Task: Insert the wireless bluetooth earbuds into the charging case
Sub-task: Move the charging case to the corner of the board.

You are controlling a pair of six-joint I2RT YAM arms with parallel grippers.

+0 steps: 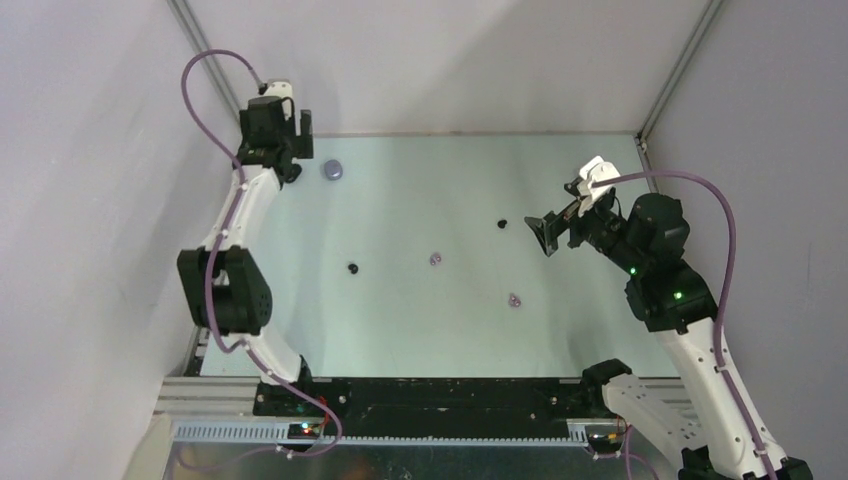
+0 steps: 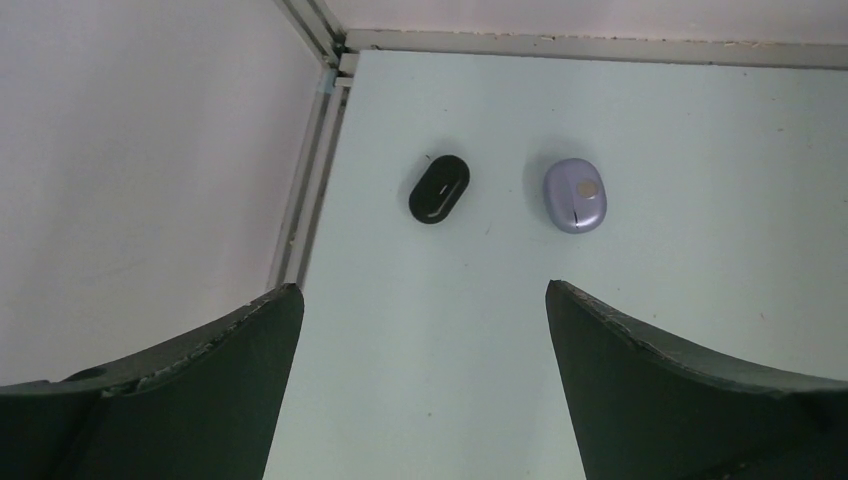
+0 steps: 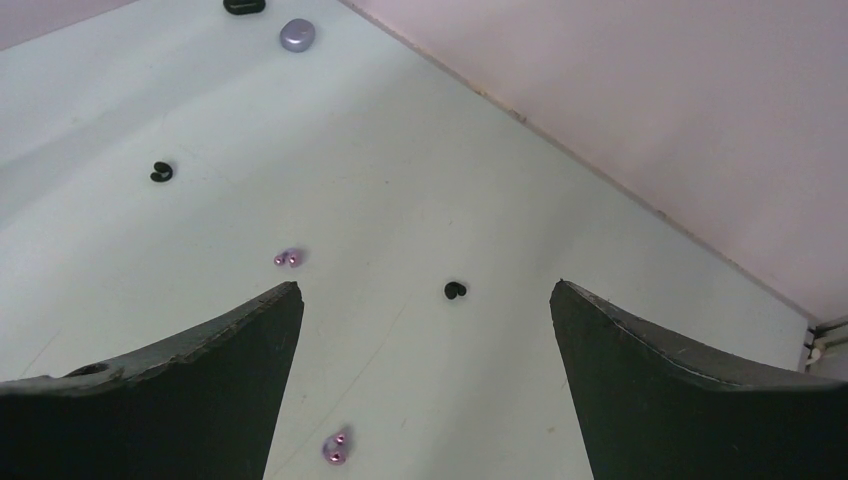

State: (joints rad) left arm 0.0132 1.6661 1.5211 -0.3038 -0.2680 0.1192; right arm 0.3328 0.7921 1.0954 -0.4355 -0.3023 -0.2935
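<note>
Left hand (image 2: 425,300) and right hand (image 3: 425,292) both gape wide, empty. Lilac case (image 2: 575,194) and black case (image 2: 439,190) lie at the desk's (image 1: 420,335) eleven o'clock. Four earbuds (image 1: 435,259) are scattered around its centre.

Glossy lilac earbuds (image 3: 335,447) — smooth, matt table (image 3: 400,180).

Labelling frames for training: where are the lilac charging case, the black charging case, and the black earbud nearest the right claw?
lilac charging case (image 2: 575,194): left wrist view, centre of its top.
black charging case (image 2: 439,190): left wrist view, centre of its top.
black earbud (image 3: 455,290): right wrist view, middle of its body.
</note>
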